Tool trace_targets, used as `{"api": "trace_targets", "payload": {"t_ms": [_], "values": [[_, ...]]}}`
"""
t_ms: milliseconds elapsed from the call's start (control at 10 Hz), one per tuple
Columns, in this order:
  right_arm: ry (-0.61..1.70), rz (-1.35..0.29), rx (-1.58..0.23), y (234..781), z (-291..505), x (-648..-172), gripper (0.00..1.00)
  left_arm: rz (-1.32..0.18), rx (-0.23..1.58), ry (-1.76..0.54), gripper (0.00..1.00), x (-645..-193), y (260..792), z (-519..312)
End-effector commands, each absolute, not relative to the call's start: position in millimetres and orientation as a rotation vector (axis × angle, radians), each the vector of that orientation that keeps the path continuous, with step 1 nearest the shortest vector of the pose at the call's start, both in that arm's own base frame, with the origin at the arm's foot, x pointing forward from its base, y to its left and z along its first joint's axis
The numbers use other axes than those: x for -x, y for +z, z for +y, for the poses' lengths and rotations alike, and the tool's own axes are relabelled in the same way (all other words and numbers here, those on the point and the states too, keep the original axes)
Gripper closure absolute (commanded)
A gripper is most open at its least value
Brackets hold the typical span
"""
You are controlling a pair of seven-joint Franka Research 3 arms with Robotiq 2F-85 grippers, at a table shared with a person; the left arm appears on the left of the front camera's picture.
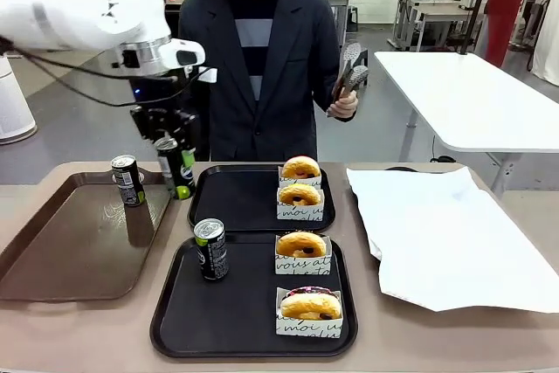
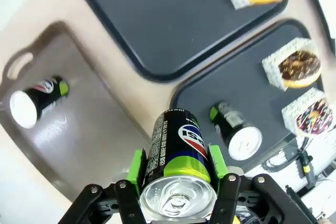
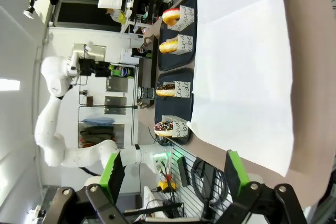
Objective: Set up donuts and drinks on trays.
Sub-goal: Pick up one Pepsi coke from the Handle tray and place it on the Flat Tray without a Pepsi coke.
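Observation:
My left gripper (image 1: 175,156) is shut on a black drink can (image 2: 177,153) and holds it in the air over the seam between the brown tray (image 1: 52,255) and the far black tray (image 1: 236,198). That far tray carries two sleeved donuts (image 1: 300,181). On the near black tray (image 1: 236,316) stand another can (image 1: 210,249) and two donuts (image 1: 305,275). A third can (image 1: 127,179) stands on the brown tray. In the right wrist view my right gripper (image 3: 173,174) is open with nothing between its fingers, off the table's right end.
A person stands at the far side holding metal tongs (image 1: 350,69) up at chest height. A large white paper sheet (image 1: 445,233) covers the right part of the table.

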State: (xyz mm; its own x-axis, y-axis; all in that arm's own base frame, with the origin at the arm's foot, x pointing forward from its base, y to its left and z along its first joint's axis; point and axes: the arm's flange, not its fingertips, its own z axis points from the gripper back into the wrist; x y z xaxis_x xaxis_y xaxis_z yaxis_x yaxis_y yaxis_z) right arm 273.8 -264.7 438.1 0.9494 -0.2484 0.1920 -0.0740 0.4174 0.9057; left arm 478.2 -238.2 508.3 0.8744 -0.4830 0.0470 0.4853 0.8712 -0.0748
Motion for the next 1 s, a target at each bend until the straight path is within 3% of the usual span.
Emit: {"api": "trace_targets", "payload": {"t_ms": [0, 500, 900], "values": [[-0.103, -0.347, -1.162, 439.1, -264.4, -274.9, 0.00, 0.017, 0.065, -0.465, 0.42, -518.7, 509.2, -256.0], [-0.103, -0.347, -1.162, 439.1, -264.4, -274.9, 0.00, -0.209, -0.069, -0.409, 0.42, -565.0, 470.5, -289.6], [-0.103, -0.347, -1.162, 439.1, -264.4, -274.9, 0.00, -0.208, -0.039, -0.447, 0.42, -571.9, 459.8, -293.1]]}}
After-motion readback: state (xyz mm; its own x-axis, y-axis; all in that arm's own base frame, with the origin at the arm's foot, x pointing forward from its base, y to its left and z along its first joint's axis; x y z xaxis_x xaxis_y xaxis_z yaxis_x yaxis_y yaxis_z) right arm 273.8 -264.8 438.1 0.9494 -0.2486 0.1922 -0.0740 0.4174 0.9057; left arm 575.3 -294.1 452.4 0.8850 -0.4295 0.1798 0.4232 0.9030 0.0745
